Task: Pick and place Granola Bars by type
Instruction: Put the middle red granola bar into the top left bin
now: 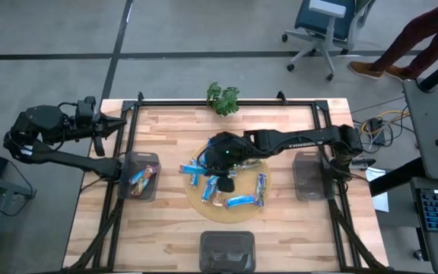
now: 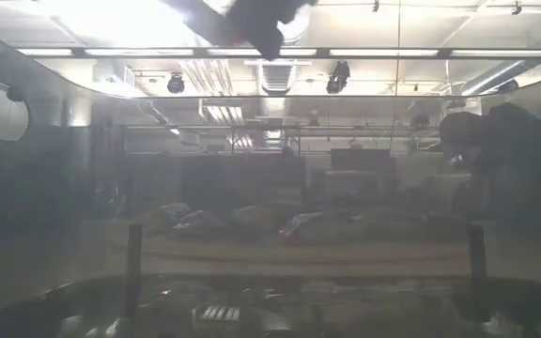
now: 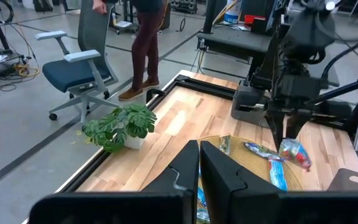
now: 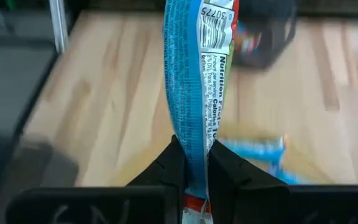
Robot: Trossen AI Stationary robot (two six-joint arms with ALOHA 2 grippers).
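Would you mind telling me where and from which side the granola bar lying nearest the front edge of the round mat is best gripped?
Grip the granola bar across its narrow width at mid-length, coming straight down from above. It lies flat on the round mat, long sides exposed, though a neighbouring bar crowds one end.

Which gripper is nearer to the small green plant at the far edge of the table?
The right. The right gripper hangs over the round mat, just in front of the plant, shut on a blue granola bar. The left gripper waits over the table's left edge, farther away.
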